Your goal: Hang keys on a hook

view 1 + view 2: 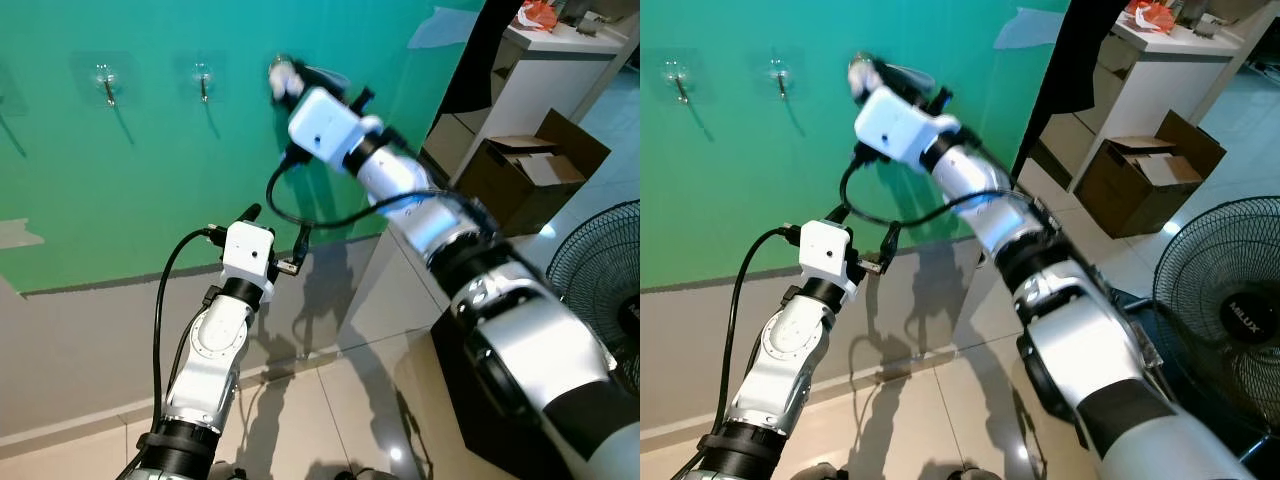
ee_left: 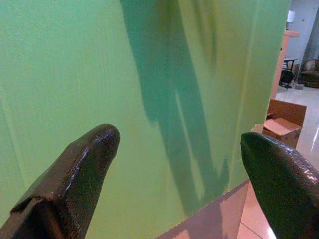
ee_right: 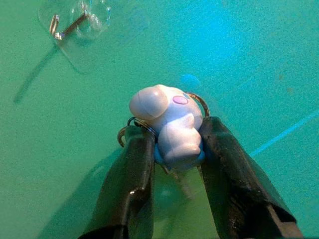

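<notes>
A white and blue figurine keychain (image 3: 169,124) with metal key rings (image 3: 197,101) is clamped between the black fingers of my right gripper (image 3: 172,144). That gripper (image 1: 285,82) is raised against the green wall (image 1: 120,190). It is to the right of two clear adhesive hooks (image 1: 105,85) (image 1: 203,82). In the right wrist view another metal hook (image 3: 67,27) on a clear pad sits a short way off from the keychain, apart from it. My left gripper (image 1: 280,228) is held lower before the wall, open and empty, fingers (image 2: 84,164) spread wide.
A white shelf unit (image 1: 540,70) with a dark cloth (image 1: 480,50) hanging from it stands to the right. An open cardboard box (image 1: 530,165) is on the tiled floor (image 1: 330,400), and a black floor fan (image 1: 600,270) is at the far right.
</notes>
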Controlling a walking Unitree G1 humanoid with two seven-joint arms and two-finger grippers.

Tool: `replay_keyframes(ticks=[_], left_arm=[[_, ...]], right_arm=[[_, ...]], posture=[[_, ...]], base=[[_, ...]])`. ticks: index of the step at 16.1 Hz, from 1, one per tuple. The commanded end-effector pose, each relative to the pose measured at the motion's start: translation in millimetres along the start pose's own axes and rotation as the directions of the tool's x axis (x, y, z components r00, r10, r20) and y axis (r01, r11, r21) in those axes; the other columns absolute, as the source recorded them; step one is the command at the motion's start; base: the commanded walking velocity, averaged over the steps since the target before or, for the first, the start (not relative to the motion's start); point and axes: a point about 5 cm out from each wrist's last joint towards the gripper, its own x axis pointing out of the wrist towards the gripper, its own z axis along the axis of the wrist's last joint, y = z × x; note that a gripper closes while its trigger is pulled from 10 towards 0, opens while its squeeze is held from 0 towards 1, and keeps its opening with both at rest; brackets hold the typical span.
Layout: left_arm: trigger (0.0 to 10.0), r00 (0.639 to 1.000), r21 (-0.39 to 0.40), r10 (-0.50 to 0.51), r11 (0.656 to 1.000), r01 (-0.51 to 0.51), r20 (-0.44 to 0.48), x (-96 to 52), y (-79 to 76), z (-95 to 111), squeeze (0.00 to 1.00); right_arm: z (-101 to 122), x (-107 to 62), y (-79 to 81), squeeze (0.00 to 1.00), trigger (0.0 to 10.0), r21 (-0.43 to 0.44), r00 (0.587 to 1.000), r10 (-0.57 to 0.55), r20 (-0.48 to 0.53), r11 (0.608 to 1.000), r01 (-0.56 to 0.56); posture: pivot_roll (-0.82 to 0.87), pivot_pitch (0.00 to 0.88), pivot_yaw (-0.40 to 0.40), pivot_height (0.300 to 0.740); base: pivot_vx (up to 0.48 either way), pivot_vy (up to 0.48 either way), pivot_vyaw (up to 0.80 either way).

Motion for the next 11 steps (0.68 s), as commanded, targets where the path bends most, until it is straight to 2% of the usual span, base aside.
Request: replay_keyframes(ticks=[1, 3, 5, 8, 10, 11], left_arm=[[10.0, 1.000, 0.006, -0.004, 1.000, 0.004, 0.004, -0.1, -2.7, 1.3, 0.00], [10.0, 1.000, 0.009, -0.002, 1.000, 0.002, -0.001, -0.5, -2.1, 0.7, 0.00], [10.0, 1.000, 0.011, -0.003, 1.000, 0.003, -0.004, -0.8, -1.8, 0.4, 0.00], [10.0, 1.000, 0.013, -0.007, 1.000, 0.007, -0.010, -1.0, -2.6, -0.9, 0.00], [10.0, 1.000, 0.014, -0.009, 1.000, 0.010, -0.013, -0.9, -3.3, -1.3, 0.00], [10.0, 1.000, 0.014, -0.010, 1.000, 0.011, -0.014, -1.1, -3.8, -1.7, 0.00]], right_arm=[[-10.0, -7.5, 14.9, 0.00, 10.0, 0.018, 0.998, 0.053, -0.045, 0.998, -0.052], [-18.2, -17.4, 31.9, 0.00, 10.0, 0.068, 0.995, 0.061, -0.079, 0.996, -0.056], [-24.2, -25.5, 41.6, 0.00, 10.0, 0.088, 0.992, 0.066, -0.105, 0.994, -0.056], [-31.0, -32.0, 43.8, 0.00, 10.0, 0.120, 0.987, 0.046, -0.155, 0.992, -0.027], [-32.1, -32.9, 39.6, 0.00, 10.0, 0.111, 0.987, 0.026, -0.158, 0.994, -0.009], [-31.7, -33.1, 35.6, 0.05, 10.0, 0.111, 0.989, 0.009, -0.148, 0.994, 0.008]], posture=[[0.04, 0.000, -0.148, 0.740], [0.04, 0.000, -0.146, 0.740], [0.03, 0.000, -0.141, 0.740], [0.03, 0.000, -0.136, 0.740], [0.02, 0.000, -0.136, 0.740], [0.03, 0.000, -0.137, 0.740]], base=[[0.000, 0.000, 0.00], [0.000, 0.000, 0.00], [0.000, 0.000, 0.00], [0.000, 0.000, 0.00], [0.000, 0.000, 0.00], [0.000, 0.000, 0.00]])
